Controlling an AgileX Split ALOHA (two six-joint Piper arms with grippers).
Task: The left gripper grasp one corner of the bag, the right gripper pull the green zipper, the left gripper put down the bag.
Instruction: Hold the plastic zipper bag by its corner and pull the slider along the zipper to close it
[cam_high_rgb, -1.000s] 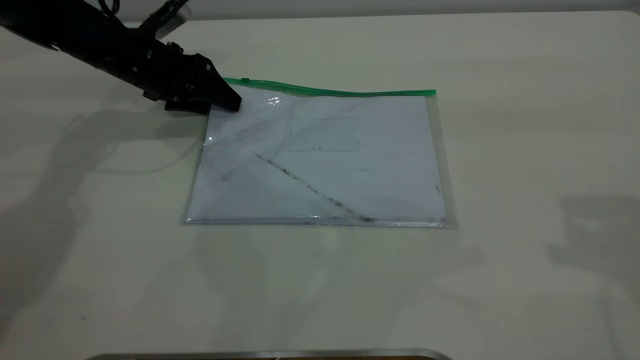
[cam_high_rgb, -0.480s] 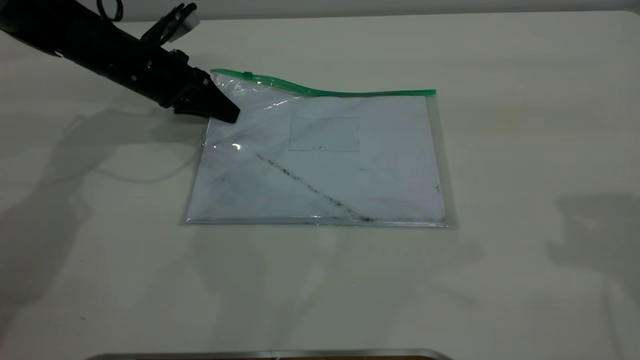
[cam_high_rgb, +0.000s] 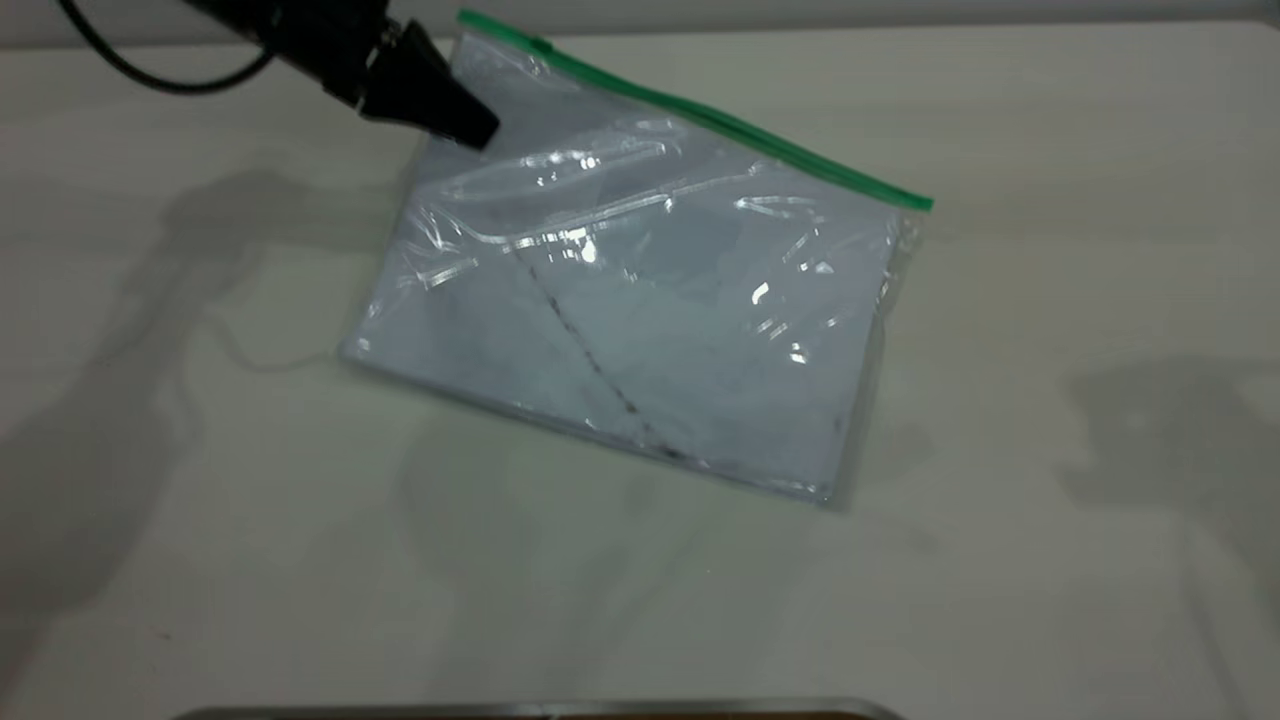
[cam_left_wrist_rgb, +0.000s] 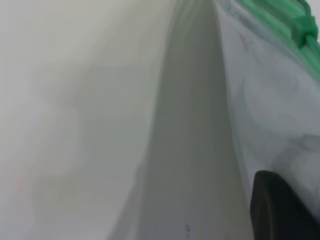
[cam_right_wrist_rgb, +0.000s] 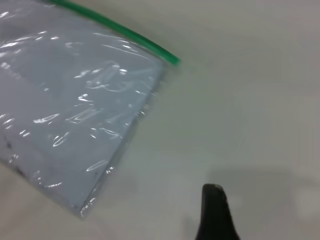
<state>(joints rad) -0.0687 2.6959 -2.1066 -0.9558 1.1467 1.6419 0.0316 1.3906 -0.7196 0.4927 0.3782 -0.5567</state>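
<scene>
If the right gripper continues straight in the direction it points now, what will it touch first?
Probably only the bare table: the right gripper's fingertip points past the bag, whose corner lies off to one side. Depth is unclear.

dim even light, glare on the bag (cam_high_rgb: 640, 300), soft shadows, blurry left wrist view

I see the bag (cam_high_rgb: 640, 310) tilted on the tabletop (cam_high_rgb: 1050, 560), its far-left corner raised in my left gripper (cam_high_rgb: 470, 125), zipper (cam_high_rgb: 700, 110) along the far edge.

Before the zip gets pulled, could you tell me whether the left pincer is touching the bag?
Touching. In the exterior view the left pincer grips the bag by its corner near the green zipper, lifting that side off the table.
</scene>
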